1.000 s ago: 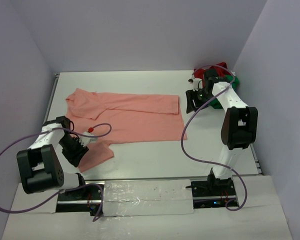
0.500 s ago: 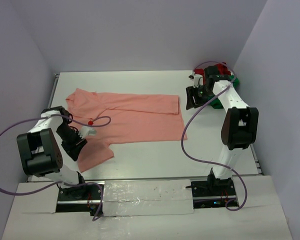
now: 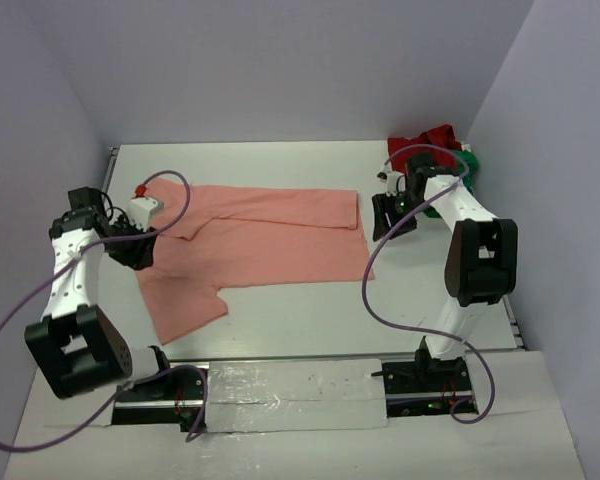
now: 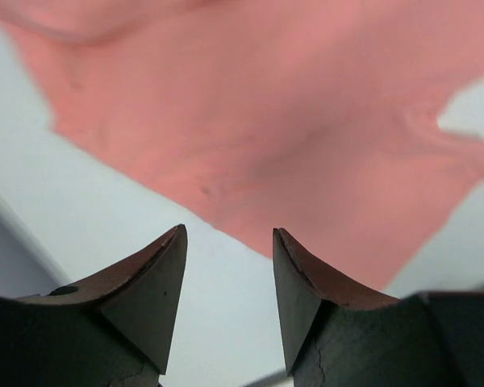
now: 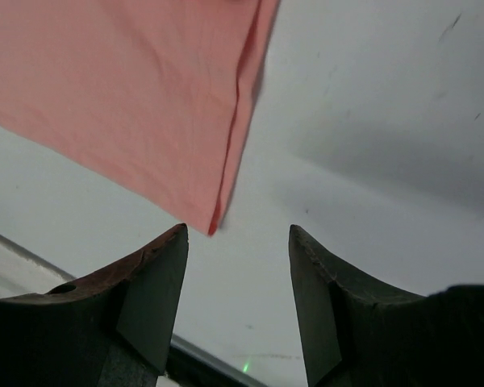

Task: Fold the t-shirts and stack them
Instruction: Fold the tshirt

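A salmon-pink t-shirt (image 3: 270, 232) lies spread across the middle of the table, one sleeve (image 3: 185, 305) pointing toward the near edge. My left gripper (image 3: 140, 250) hovers at the shirt's left edge. In the left wrist view it is open (image 4: 229, 234) over bare table, with the pink cloth (image 4: 266, 105) just ahead and nothing between the fingers. My right gripper (image 3: 382, 218) is beside the shirt's right edge. It is also open (image 5: 238, 232) and empty, with the shirt's folded corner (image 5: 214, 218) close to its left finger. A dark red t-shirt (image 3: 435, 138) and a bright green t-shirt (image 3: 467, 165) lie bunched at the back right.
Walls enclose the table on the left, back and right. A raised metal rim (image 3: 102, 195) runs along the table's left side. The bunched shirts sit just behind the right arm (image 3: 460, 205). Purple cables (image 3: 375, 290) loop from both wrists over the table.
My left arm has swung away from the near sleeve and back toward the shirt's upper left edge. The right gripper has shifted slightly toward the near side.
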### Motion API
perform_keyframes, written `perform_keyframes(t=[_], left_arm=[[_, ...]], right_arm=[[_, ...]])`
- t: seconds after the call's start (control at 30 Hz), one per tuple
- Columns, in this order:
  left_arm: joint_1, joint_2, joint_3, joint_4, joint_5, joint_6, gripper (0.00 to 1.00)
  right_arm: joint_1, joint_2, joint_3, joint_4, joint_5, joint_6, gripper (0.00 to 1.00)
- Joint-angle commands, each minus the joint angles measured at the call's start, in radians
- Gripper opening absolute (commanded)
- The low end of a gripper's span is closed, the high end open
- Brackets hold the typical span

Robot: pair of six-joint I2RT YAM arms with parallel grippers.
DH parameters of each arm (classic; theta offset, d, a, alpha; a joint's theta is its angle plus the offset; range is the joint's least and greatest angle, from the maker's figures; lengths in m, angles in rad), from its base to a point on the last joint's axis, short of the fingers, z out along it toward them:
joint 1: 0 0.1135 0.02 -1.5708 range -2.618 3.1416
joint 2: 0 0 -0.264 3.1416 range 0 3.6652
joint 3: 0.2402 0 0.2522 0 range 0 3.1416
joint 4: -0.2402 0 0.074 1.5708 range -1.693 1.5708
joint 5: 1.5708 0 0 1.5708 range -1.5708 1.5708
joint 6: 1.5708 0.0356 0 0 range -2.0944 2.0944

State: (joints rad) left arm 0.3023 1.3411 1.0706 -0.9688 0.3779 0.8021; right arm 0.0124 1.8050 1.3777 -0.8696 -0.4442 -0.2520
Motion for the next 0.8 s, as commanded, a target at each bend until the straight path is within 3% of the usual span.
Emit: perform_keyframes(t=[0.0,0.2,0.4,0.77], left_arm=[[0.012,-0.103,0.003,0.180,0.009,-0.185,0.56],[0.027,-0.123,0.019,0.217,0.010,-0.328,0.56],[0.046,-0.169,-0.020,0.320,0.019,-0.428,0.57],[0.072,-0.203,0.020,0.283,0.042,-0.471,0.57]], right_arm=[[-0.005,-0.082,-0.052,-0.101,0.068,-0.020,0.60],[-0.006,-0.084,-0.101,-0.225,0.000,-0.064,0.61],[-0.005,-0.102,-0.175,-0.143,-0.157,-0.065,0.61],[-0.037,-0.044,-0.310,-0.031,-0.297,-0.015,0.60]])
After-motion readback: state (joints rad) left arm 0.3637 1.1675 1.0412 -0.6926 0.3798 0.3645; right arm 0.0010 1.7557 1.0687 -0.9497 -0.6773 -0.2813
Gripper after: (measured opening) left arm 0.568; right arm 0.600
